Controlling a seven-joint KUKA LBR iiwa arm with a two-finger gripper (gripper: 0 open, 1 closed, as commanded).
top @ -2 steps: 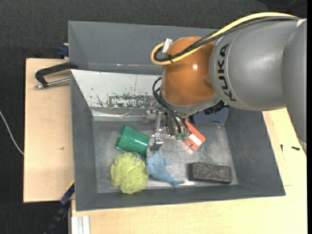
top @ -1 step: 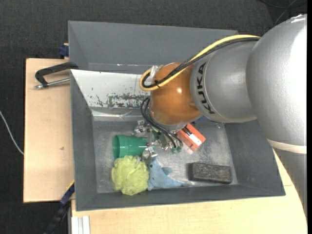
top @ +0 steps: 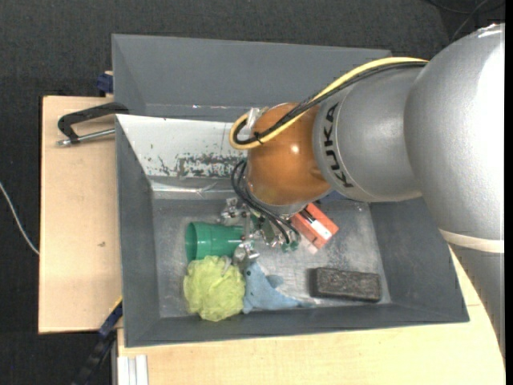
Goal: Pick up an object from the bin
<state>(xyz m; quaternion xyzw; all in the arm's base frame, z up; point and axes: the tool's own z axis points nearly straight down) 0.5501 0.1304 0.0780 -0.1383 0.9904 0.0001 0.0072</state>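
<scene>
Down near the floor of the grey bin, the gripper sits at the middle of the bottom, hanging beneath the orange cover on the wrist of the big silver arm, which comes in from the right. A yellow cable runs along the arm and loops at the cover's upper left.

Nearest to the gripper is a green cup, lying on its side on the left half of the floor; its right end meets the gripper's metal parts (whether they touch is hard to make out). The cover and wrist hide too much to tell whether the gripper is spread or closed, and nothing can be seen held in it.

Just right of the gripper, partly under the cover, lies an orange-red box. In front of the cup sits a yellow-green fuzzy ball, touching a blue plush dolphin on its right. A dark rectangular block lies flat further right, apart from the dolphin.
</scene>
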